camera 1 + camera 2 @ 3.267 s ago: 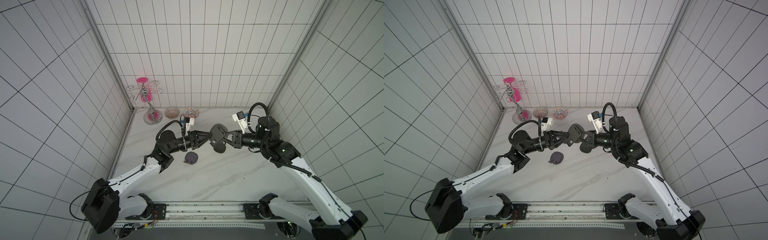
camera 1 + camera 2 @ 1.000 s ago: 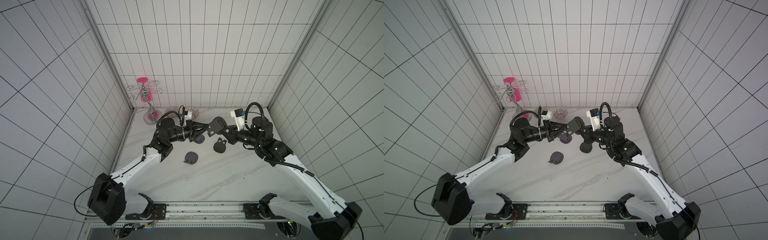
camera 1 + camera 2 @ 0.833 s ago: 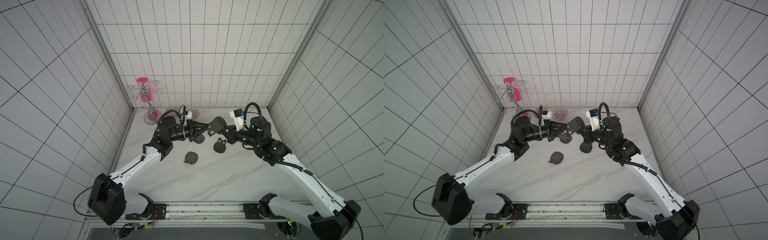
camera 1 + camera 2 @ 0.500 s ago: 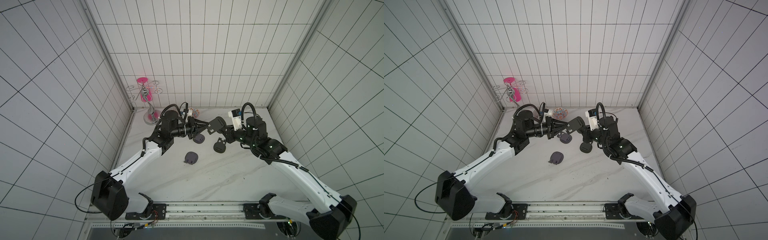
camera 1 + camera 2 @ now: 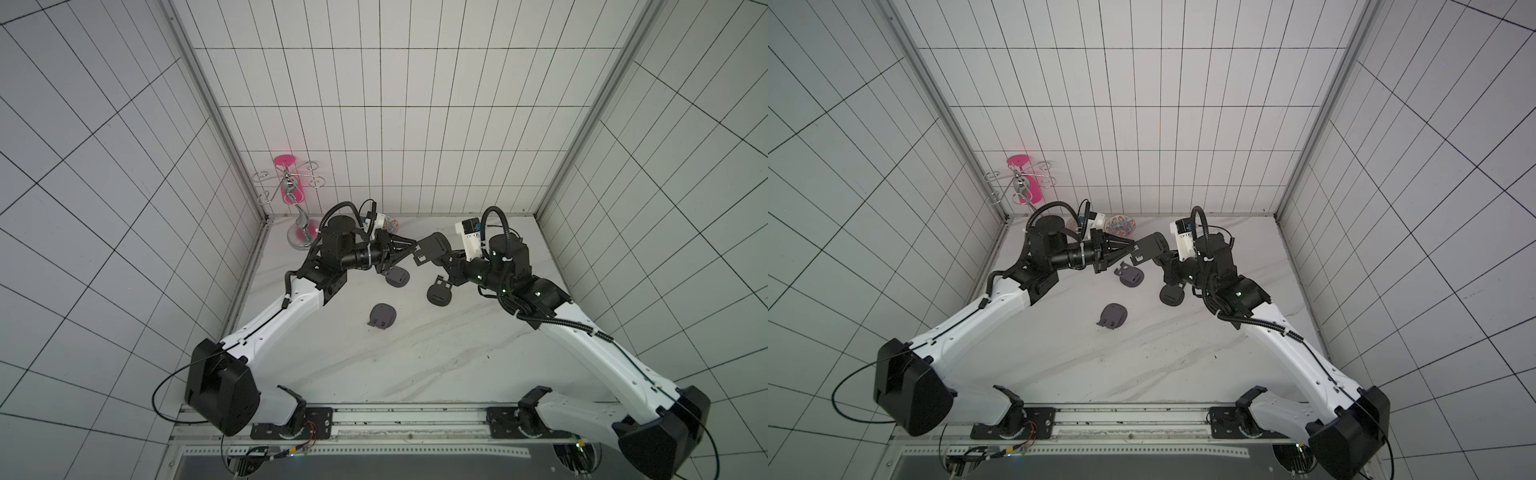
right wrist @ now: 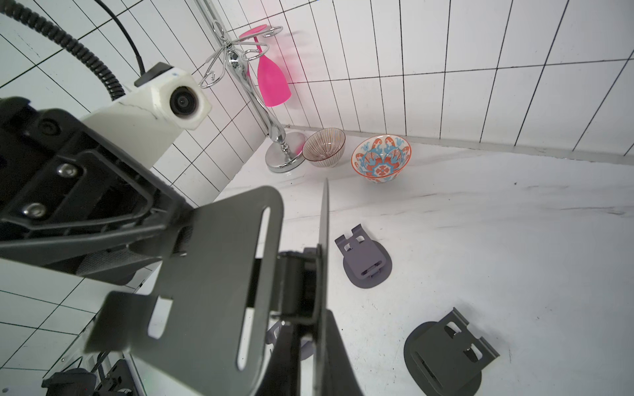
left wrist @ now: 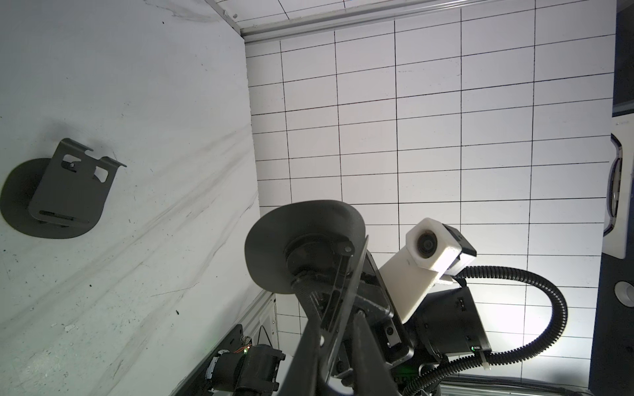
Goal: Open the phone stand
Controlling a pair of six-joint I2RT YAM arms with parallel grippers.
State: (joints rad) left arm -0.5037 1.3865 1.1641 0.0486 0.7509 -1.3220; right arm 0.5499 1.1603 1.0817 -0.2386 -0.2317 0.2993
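Over the table (image 5: 415, 374), near its back edge, midway, the phone stand (image 5: 432, 248) hangs; right gripper (image 5: 448, 258) closed tight on its base (image 7: 271, 247); left gripper (image 5: 412, 249) nearly closed on its plate (image 6: 206, 274); unfolding in hand, I judge; next, swing plate from base.

I'm looking into a booth closed on three sides by white tiled walls with dark grout: far wall (image 5: 395, 145), left wall (image 5: 83, 187) and right wall (image 5: 685, 187), joined by pale metal corner posts (image 5: 208, 91). Its floor is a white, grey-veined marble-look tabletop (image 5: 415, 365), evenly lit, with a metal rail (image 5: 407, 432) along the near edge. In the far left corner I see a chrome glass rack (image 5: 301, 224) with a pink glass (image 5: 286, 195) hanging upside down, and a striped bowl (image 6: 324, 147) and a blue-and-orange bowl (image 6: 380, 163) just right of its base.
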